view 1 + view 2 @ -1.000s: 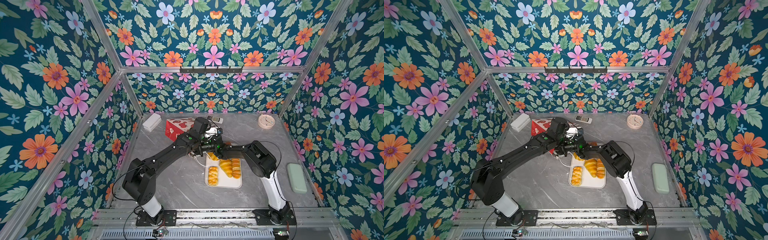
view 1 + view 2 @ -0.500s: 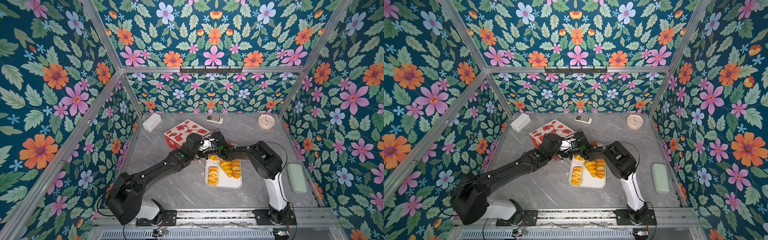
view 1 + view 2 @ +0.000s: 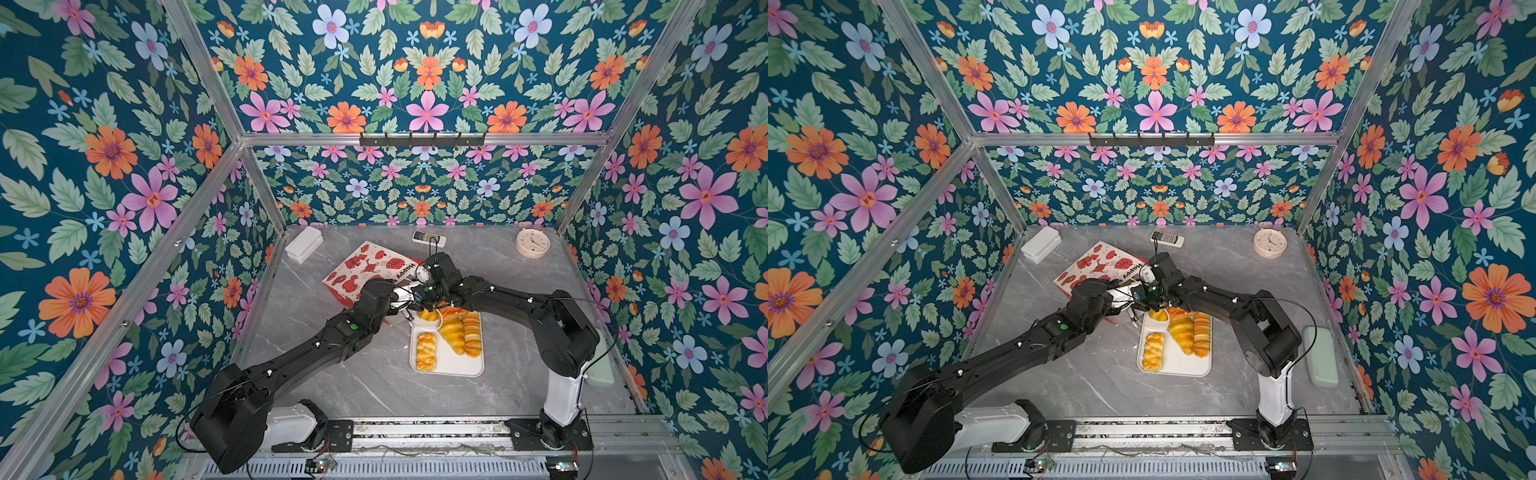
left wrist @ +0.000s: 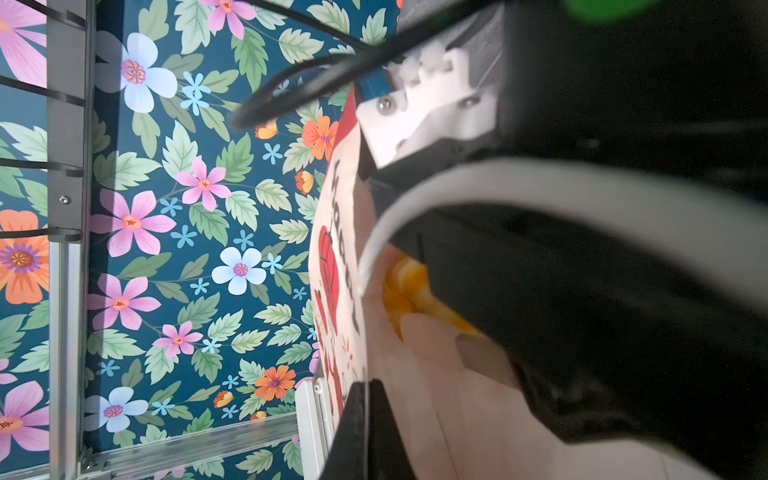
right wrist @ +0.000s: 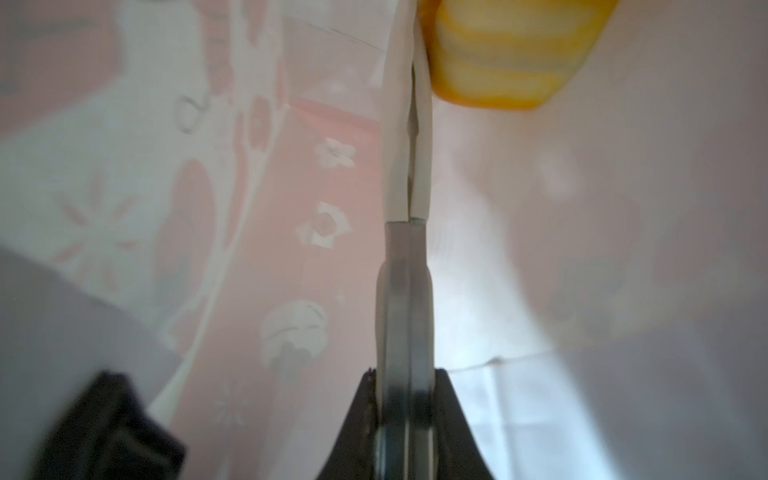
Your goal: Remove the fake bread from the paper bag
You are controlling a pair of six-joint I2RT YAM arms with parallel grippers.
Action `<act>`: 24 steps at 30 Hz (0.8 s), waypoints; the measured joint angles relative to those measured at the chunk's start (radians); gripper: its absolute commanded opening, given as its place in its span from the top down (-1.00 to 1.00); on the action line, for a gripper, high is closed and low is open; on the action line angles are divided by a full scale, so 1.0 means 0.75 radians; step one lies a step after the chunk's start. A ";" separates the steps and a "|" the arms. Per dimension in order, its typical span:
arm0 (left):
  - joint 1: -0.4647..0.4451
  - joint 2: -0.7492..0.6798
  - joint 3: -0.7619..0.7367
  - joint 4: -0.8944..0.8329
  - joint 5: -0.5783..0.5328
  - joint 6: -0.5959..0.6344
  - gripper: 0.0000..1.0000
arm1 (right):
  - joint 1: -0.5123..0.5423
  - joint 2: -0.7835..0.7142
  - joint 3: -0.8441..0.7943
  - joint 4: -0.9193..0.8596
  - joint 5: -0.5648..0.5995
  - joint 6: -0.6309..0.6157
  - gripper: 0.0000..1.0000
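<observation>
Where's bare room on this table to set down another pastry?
The white rectangular tray's near right part is bare. Grey marble tabletop lies open between tray and front rail, and between the round pink clock and the right arm. Crowded: the tray's far end beside the red-and-white paper bag.

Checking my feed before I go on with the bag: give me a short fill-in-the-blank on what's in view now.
1. In the right wrist view the right gripper is ___, with a yellow toy bread piece beside its tip.
2. That gripper is inside the red-and-white paper bag, which lies on its ___.
3. On the white rectangular tray, the golden croissant lies between the plaited pastry and the long ridged ___.
Missing words: shut; side; loaf.
</observation>
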 measured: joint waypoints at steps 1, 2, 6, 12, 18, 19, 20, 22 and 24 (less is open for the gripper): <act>-0.004 0.004 -0.004 0.010 -0.001 -0.001 1.00 | -0.001 -0.006 0.008 -0.034 0.016 -0.032 0.75; -0.007 0.011 -0.008 0.023 -0.004 -0.001 1.00 | -0.001 -0.009 0.013 -0.055 0.029 -0.056 0.71; -0.019 0.045 -0.023 0.070 -0.011 -0.007 1.00 | -0.005 -0.009 0.010 -0.099 0.052 -0.102 0.57; -0.058 0.102 -0.028 0.129 -0.032 -0.041 1.00 | -0.007 -0.033 -0.050 -0.072 0.040 -0.095 0.45; -0.071 0.122 -0.030 0.181 -0.044 -0.070 1.00 | -0.020 -0.054 -0.105 0.078 -0.063 -0.013 0.43; -0.072 0.121 -0.027 0.180 -0.047 -0.070 1.00 | -0.024 -0.053 -0.119 0.103 -0.082 0.007 0.43; -0.072 0.120 -0.027 0.177 -0.051 -0.067 1.00 | -0.027 -0.053 -0.135 0.132 -0.103 0.030 0.43; -0.072 0.113 -0.025 0.166 -0.055 -0.065 1.00 | -0.032 -0.053 -0.163 0.182 -0.132 0.058 0.43; -0.072 0.107 -0.024 0.160 -0.061 -0.065 1.00 | -0.036 -0.065 -0.192 0.215 -0.141 0.076 0.43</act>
